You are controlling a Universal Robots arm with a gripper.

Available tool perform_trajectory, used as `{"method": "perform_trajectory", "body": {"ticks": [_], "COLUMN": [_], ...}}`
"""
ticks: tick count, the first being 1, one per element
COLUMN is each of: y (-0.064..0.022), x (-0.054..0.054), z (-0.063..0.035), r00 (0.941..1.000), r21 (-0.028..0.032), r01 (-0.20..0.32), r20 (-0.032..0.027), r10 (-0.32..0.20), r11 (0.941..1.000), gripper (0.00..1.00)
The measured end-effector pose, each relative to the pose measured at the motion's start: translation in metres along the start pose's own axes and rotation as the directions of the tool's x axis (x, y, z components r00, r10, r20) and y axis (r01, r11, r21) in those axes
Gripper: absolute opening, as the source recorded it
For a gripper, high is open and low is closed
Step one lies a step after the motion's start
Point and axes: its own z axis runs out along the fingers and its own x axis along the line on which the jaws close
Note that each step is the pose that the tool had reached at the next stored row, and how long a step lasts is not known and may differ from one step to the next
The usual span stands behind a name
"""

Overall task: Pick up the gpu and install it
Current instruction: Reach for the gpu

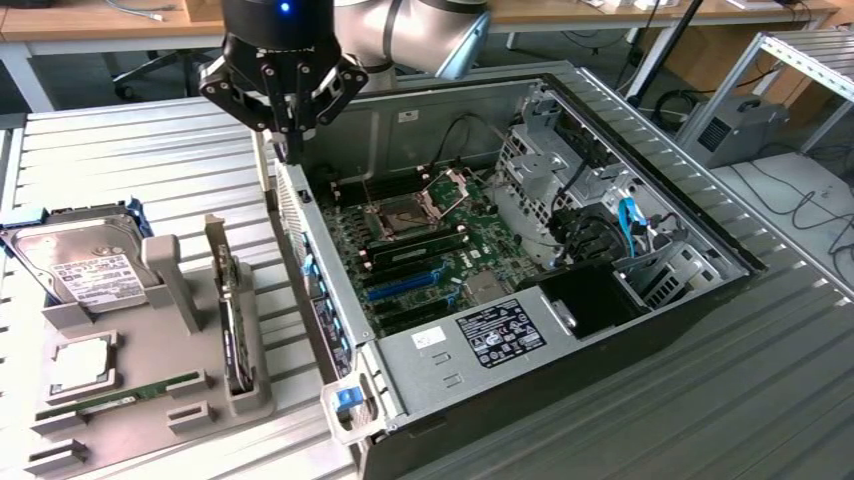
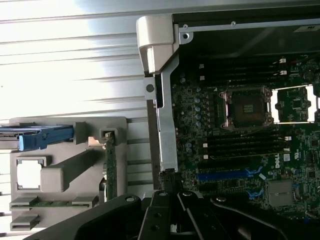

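gpu (image 1: 236, 330) well apart from gripper (image 1: 284, 138)

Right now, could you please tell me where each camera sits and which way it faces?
Exterior view: apart from the robot, raised, looking down slantwise at the open computer case, holder tray on the exterior view's left; the arm and gripper show above the case's edge.
Wrist view: on the wrist, looking down past the shut gripper at the case's edge.
Shared: the motherboard, the tray, and the gpu standing upright in it.
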Motion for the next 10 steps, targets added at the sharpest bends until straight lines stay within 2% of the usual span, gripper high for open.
{"method": "perform_trajectory", "body": {"ticks": [10], "y": [-0.0003], "x": [0.0035], "z": [-0.0001], "r00": [1.0], "r21": [0.0], "r01": [0.0], "r20": [0.0], "r10": [0.0], "r11": [1.0], "gripper": [0.11]}}
